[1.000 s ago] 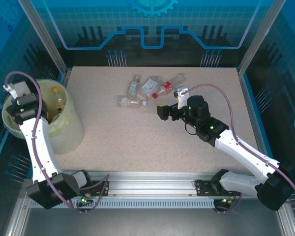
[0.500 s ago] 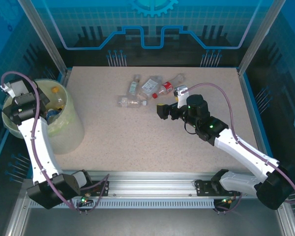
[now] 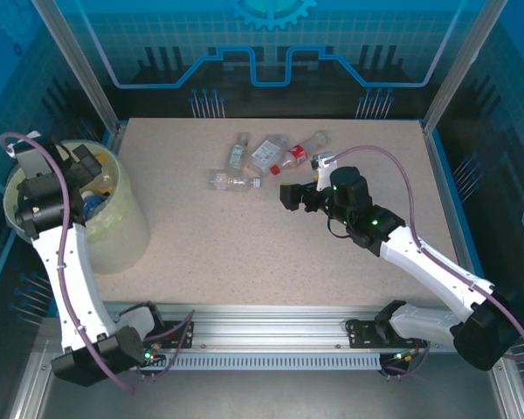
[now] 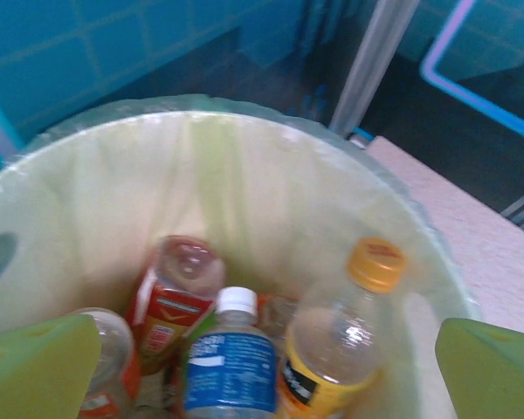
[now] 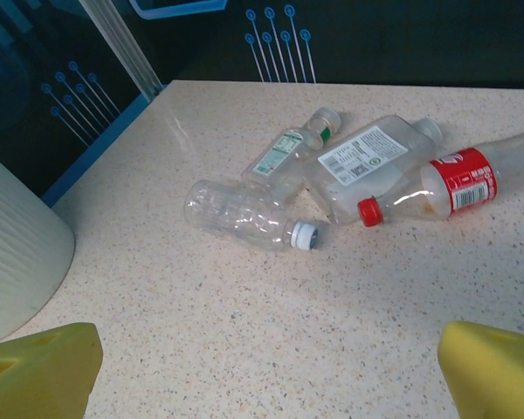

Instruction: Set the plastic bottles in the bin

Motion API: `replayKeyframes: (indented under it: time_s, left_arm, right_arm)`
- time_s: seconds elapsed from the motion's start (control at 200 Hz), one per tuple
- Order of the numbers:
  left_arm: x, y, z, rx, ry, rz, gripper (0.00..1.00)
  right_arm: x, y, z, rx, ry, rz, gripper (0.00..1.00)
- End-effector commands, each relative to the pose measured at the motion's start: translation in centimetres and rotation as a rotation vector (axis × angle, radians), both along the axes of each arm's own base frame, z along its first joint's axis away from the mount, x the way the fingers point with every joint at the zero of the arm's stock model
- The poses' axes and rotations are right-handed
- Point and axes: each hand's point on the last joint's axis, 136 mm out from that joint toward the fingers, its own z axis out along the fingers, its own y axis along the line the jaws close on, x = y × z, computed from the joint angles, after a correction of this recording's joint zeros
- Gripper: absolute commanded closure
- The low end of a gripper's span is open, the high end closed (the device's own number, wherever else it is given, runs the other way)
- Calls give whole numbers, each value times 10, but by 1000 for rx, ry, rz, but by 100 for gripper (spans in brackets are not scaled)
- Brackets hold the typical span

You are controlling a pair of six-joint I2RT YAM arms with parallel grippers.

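While the left claw [image 3: 86, 160] hung over the bin [image 3: 127, 229], its two green fingers [image 4: 37, 365] stood wide apart with nothing held between them. The bin was a big round bucket, pale yellow-green, with a thin see-through bag inside it. It stood at the left side of the table [image 3: 244, 253].

Down in the bin were several bottles. A blue-label bottle [image 4: 231, 371] with a white cap was in the middle. Just beside it on the right was an orange-cap bottle [image 4: 336, 340], clear on top and yellow-orange low down. Behind the blue one, a red-label bottle [image 4: 170, 301] had its clear bottom turned up. One more bottle peeked out at the left, partly hidden by a finger.

Four more bottles lay on their sides at the far middle of the table, close together. The clear bottle [image 5: 244, 216] had no label and a blue and white cap. The green-label bottle [image 5: 288, 150] was small and thin. The flat bottle [image 5: 367, 159] had a white label. The red-cap bottle [image 5: 441, 188] had a red label and lay against the flat one.

The right claw [image 3: 287, 195] was near these four, pointing at them. Its yellow fingers [image 5: 493, 371] were spread wide and it was empty.
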Motion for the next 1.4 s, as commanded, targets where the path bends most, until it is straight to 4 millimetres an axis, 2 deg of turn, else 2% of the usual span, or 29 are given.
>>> replayKeyframes:
  time_s: [0.0,0.245,0.475,0.62,0.67,0.68,0.7,0.84,1.065,1.321,1.366,1.376,1.396]
  left_arm:
    - [7,-31,22,-72,-114,-120,1]
    - [21,-82,43,-169,-236,-334,1]
    - [35,-131,53,-276,-311,-531,1]
    - [47,-161,54,-313,-335,-632,1]
    - [52,-172,52,-334,-337,-667,1]
    - [53,-175,51,-340,-334,-673,1]
    - [55,-179,50,-347,-334,-688,1]
    - [68,-212,39,-369,-295,-781,1]
    - [83,-236,16,-375,-232,-820,1]
    - [87,-241,-2,-388,-189,-822,1]
    - [87,-240,-5,-385,-182,-815,1]
    - [87,-240,-4,-385,-184,-815,1]
    - [87,-239,-6,-383,-179,-814,1]
  right_arm:
    - [3,-2,7,29,15,-20,0]
    - [3,-10,-1,19,13,-57,0]
    - [4,-18,-6,8,18,-91,0]
    - [7,-24,-11,-10,12,-127,0]
    - [9,-27,-6,-4,-7,-145,0]
    - [8,-28,-15,-15,4,-147,0]
    - [7,-30,-18,-19,4,-152,0]
    - [8,-38,-21,-29,-12,-182,0]
    - [17,-47,-38,-44,27,-198,0]
    - [53,-66,-64,-67,108,-262,0]
    - [58,-68,-77,-82,140,-271,0]
    - [63,-67,-70,-73,129,-273,0]
    - [67,-67,-70,-72,134,-274,0]
